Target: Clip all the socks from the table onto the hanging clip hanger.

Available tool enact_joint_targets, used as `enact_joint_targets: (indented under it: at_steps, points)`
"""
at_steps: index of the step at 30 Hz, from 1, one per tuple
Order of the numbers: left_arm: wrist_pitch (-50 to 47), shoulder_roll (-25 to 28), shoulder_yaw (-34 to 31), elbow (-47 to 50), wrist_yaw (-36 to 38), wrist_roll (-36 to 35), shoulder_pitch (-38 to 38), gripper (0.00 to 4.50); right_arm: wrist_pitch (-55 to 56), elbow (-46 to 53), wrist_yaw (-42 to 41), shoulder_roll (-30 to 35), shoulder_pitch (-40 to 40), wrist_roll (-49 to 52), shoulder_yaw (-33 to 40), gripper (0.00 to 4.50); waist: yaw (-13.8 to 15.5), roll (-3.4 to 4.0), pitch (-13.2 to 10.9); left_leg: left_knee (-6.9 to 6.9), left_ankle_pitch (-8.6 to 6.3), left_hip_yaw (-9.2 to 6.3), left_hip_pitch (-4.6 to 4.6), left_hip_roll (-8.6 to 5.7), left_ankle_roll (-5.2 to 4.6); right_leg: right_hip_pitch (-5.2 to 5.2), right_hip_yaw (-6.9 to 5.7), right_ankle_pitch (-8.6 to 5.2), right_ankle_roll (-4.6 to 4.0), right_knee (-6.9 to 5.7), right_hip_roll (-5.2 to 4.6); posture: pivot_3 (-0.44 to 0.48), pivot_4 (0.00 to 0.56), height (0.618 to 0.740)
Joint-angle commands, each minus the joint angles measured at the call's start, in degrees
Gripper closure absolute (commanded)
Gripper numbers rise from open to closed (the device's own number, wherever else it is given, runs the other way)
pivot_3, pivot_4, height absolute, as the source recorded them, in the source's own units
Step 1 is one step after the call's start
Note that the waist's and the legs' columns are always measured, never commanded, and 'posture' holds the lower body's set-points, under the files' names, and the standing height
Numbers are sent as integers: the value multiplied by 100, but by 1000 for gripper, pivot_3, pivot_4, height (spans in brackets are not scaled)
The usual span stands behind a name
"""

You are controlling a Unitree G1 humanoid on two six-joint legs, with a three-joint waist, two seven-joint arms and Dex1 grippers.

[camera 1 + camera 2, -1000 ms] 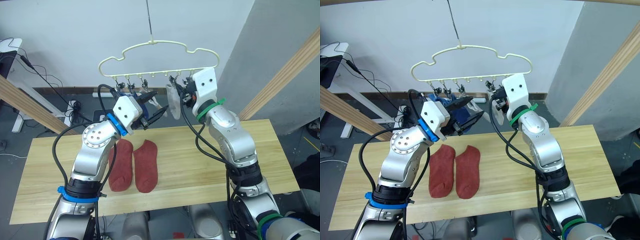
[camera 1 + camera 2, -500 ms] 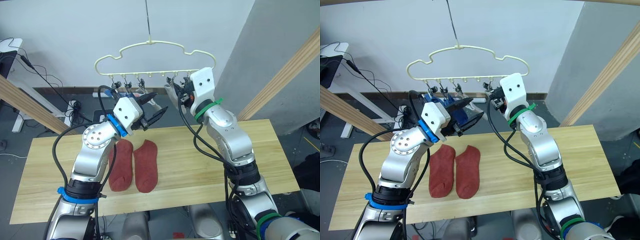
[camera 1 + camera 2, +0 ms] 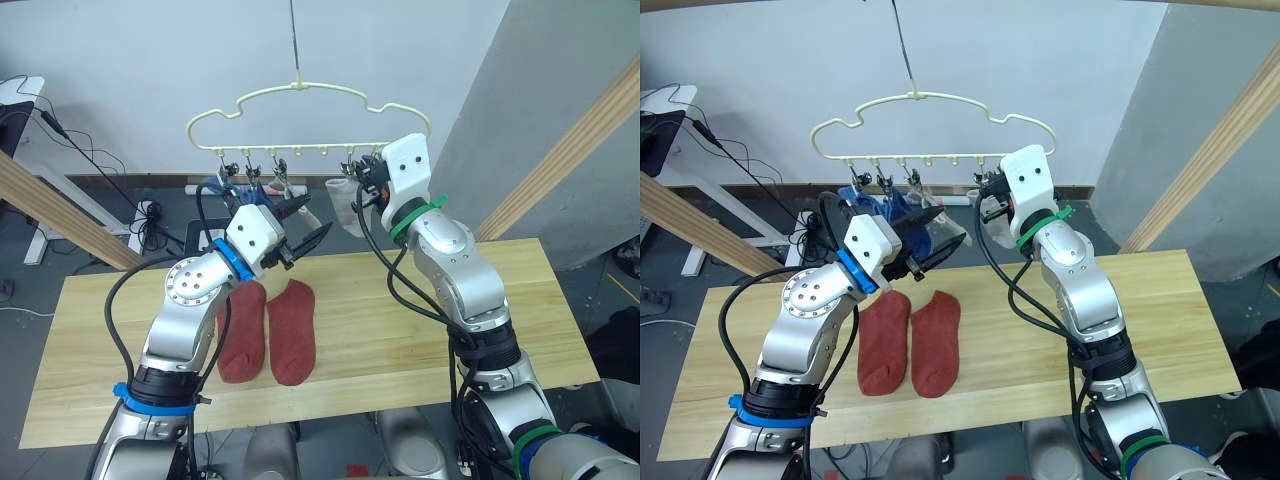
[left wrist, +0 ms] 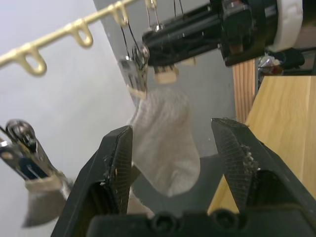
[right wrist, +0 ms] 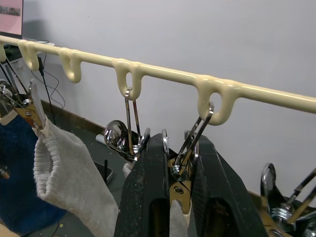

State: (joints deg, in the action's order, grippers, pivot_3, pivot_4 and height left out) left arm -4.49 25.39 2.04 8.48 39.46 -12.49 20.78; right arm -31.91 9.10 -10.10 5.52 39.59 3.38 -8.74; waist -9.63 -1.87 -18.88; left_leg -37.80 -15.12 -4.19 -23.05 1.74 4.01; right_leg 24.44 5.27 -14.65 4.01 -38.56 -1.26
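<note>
My left gripper [image 3: 308, 227] was up under the clip hanger [image 3: 300, 118], fingers [image 4: 116, 163] spread apart with nothing between them. It sat at about 8 o'clock from my right gripper [image 3: 368, 186]. Through that gap, the left wrist view showed a light grey sock [image 4: 165, 143] hanging from a silver clip [image 4: 137, 74].

On the table [image 3: 500, 300], 2 rust-red socks [image 3: 268, 330] lay flat side by side, touching, at roughly 6 o'clock below my left gripper. Blue socks [image 3: 902, 220] hung from the clips at the hanger's left end, just behind my left gripper.

My right gripper was at the hanger's right half, at about 5 o'clock from the hook. In the right wrist view its fingers [image 5: 145, 197] were pinched onto a clip [image 5: 181, 170] with pale fabric beneath it. A 2nd light grey sock [image 5: 74, 182] hung from a clip farther left.
</note>
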Motion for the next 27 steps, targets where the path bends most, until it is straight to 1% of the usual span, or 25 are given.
enact_joint_targets:
  at_steps: [1,4,7,8,12,15,18,20,23,27]
  points:
    - [130,42,-35,249,-25,54,-64,1722,83,147,-26,-39,121,10,80,4302,4,0,0,0,0,0,0,0,0,0,0,0,0,0,0,-198,300,733]
    - [76,18,-67,276,-63,10,-154,1722,52,152,-30,-69,110,49,113,4302,1,0,0,0,0,0,0,0,0,0,0,0,0,-1,0,-197,298,733]
    - [-84,1,-138,222,-129,-63,-471,1722,-13,160,-5,-143,99,129,198,4302,-10,0,0,0,0,1,1,0,0,0,1,0,0,0,0,-197,298,733]
    - [-196,-54,-192,193,-254,-88,-629,1722,-44,170,-2,-166,103,159,233,4302,-11,0,0,1,0,1,1,0,0,0,1,0,0,0,0,-200,303,733]
    - [-386,-272,-277,140,-721,24,-1273,937,-127,222,-33,-166,100,174,272,4302,-6,0,0,1,0,0,1,1,-1,2,3,0,0,-1,-1,-204,305,733]
    - [-309,-378,-118,-67,-1084,446,-1683,53,-186,260,-72,-147,76,181,272,4302,-5,0,0,0,0,-1,1,0,-1,2,2,0,0,-3,-2,-204,307,733]
    - [-415,-568,16,-399,-1490,775,-1840,0,-230,281,-124,-110,64,200,274,4302,-3,0,0,0,0,1,2,-2,-1,2,2,0,0,-5,-2,-202,306,733]
    - [-363,-649,150,-650,-1548,935,-1821,0,-247,279,-151,-104,66,196,271,4302,5,0,0,-1,0,1,2,-4,-1,1,2,0,0,-6,-3,-203,308,733]
    - [-418,-762,311,-1094,-1729,1191,-1627,0,-267,281,-184,-102,69,190,263,4302,3,0,0,-2,0,0,1,-2,-1,1,-1,0,0,-8,-2,-210,310,733]
    - [-372,-755,477,-1532,-1804,1463,-1359,0,-295,287,-191,-112,62,186,253,4302,0,0,0,-2,0,-1,2,-2,-1,2,-1,0,0,-10,-2,-211,310,733]
